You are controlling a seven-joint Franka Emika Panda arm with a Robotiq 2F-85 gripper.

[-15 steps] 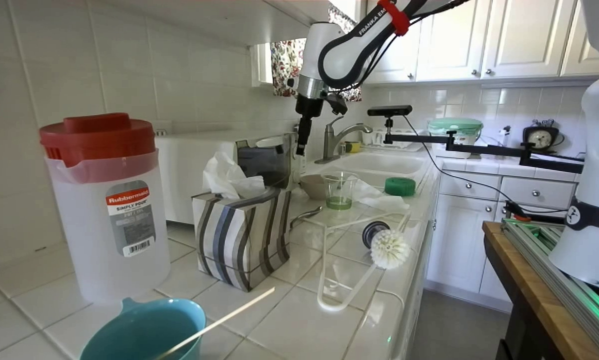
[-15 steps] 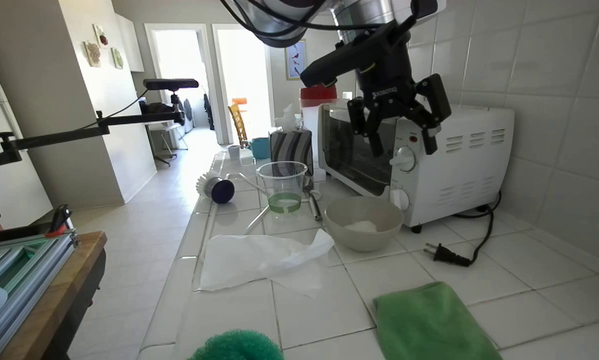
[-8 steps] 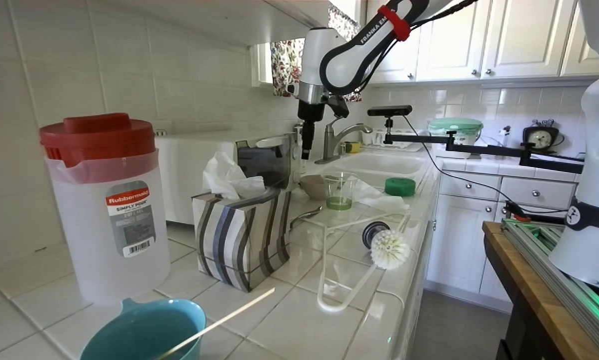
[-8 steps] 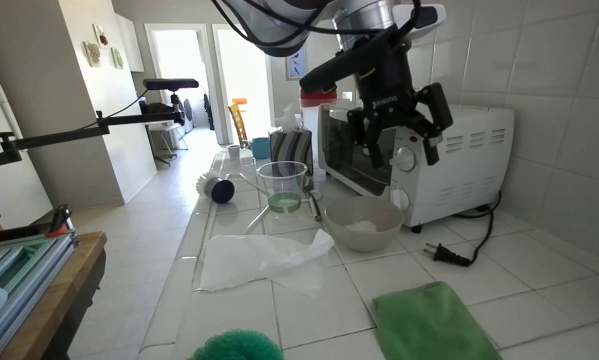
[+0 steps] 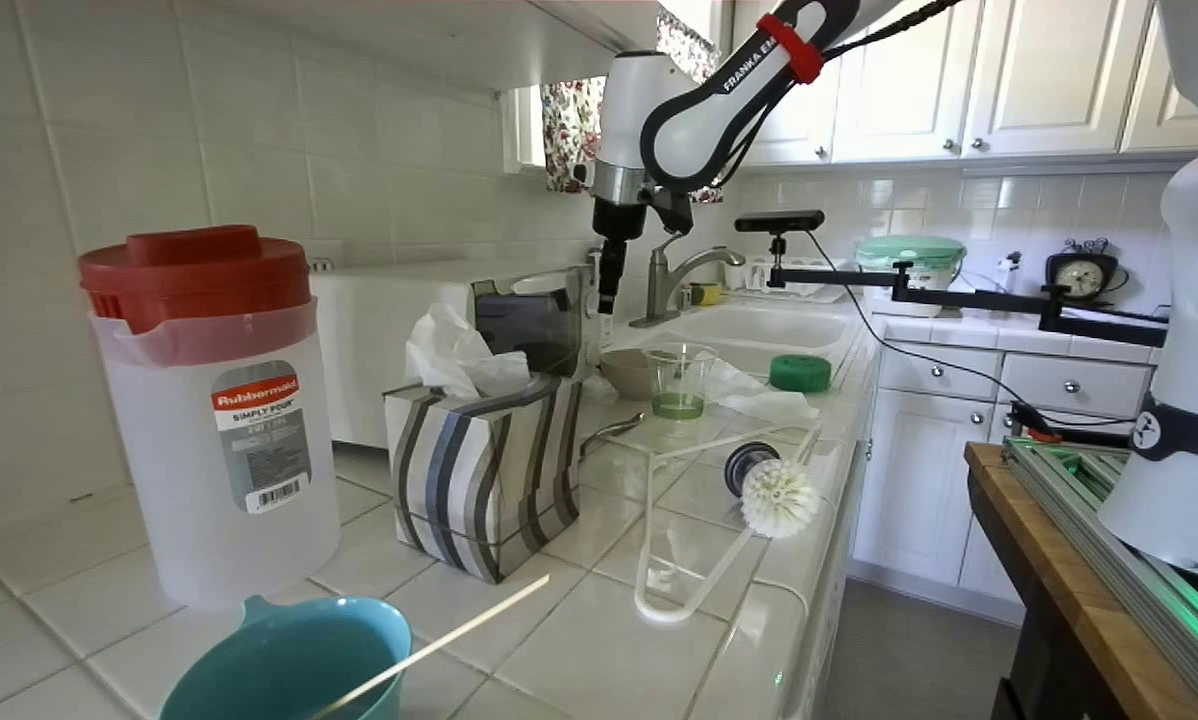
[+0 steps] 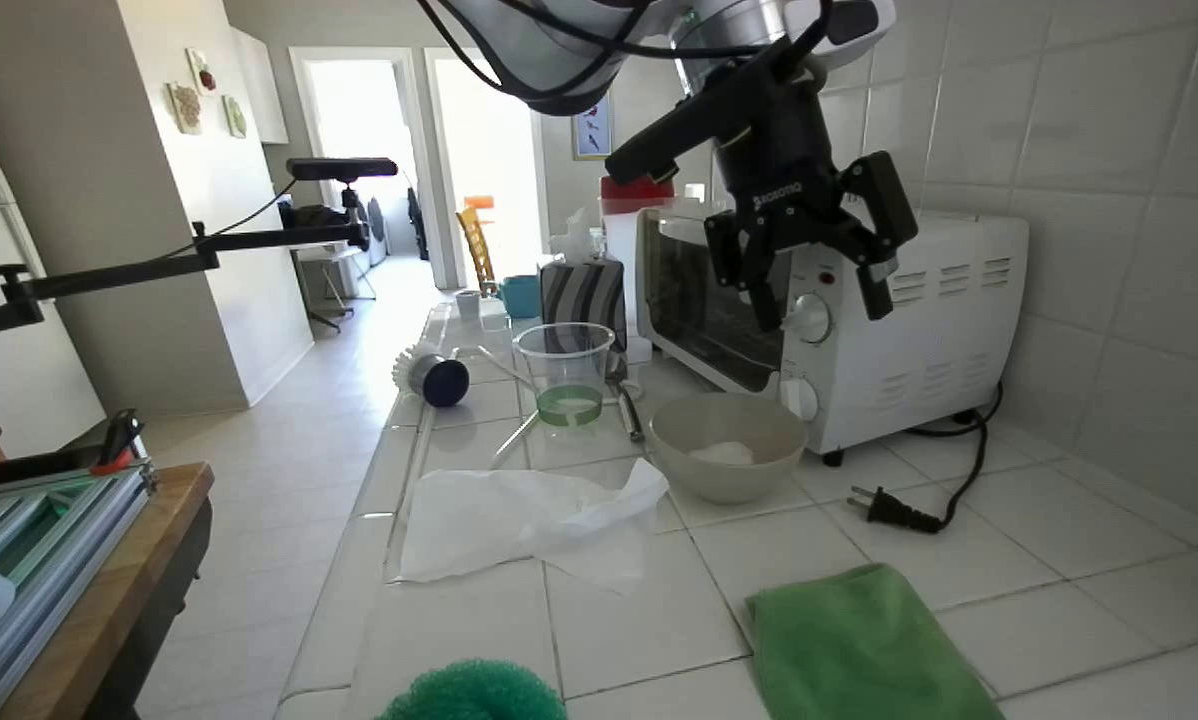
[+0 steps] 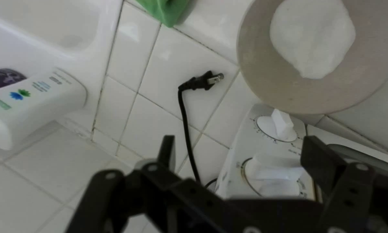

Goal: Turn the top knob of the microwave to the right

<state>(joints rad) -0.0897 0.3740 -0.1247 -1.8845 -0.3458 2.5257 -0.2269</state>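
Observation:
The microwave is a white boxy oven with a dark glass door; its body (image 6: 944,340) shows in both exterior views (image 5: 374,335). Its control panel (image 7: 262,148) shows in the wrist view. The white top knob (image 6: 809,318) has a raised grip bar; it also shows in the wrist view (image 7: 273,170). The lower knob (image 7: 282,124) is below it on the panel. My gripper (image 6: 822,314) is open and empty in front of the panel at top-knob height. In the wrist view the gripper's fingers (image 7: 239,144) spread on either side of the top knob; contact cannot be told.
A beige bowl (image 6: 727,450) stands close before the microwave's lower knob. A black plug and cord (image 6: 899,510) lie beside it. A clear cup (image 6: 565,375), a striped tissue box (image 5: 489,470), a red-lidded pitcher (image 5: 219,430) and a green cloth (image 6: 864,640) are on the counter.
My gripper has lowered a little, then shifted slightly sideways toward the wall and up a touch. It stays open. The knobs and other objects have not visibly moved.

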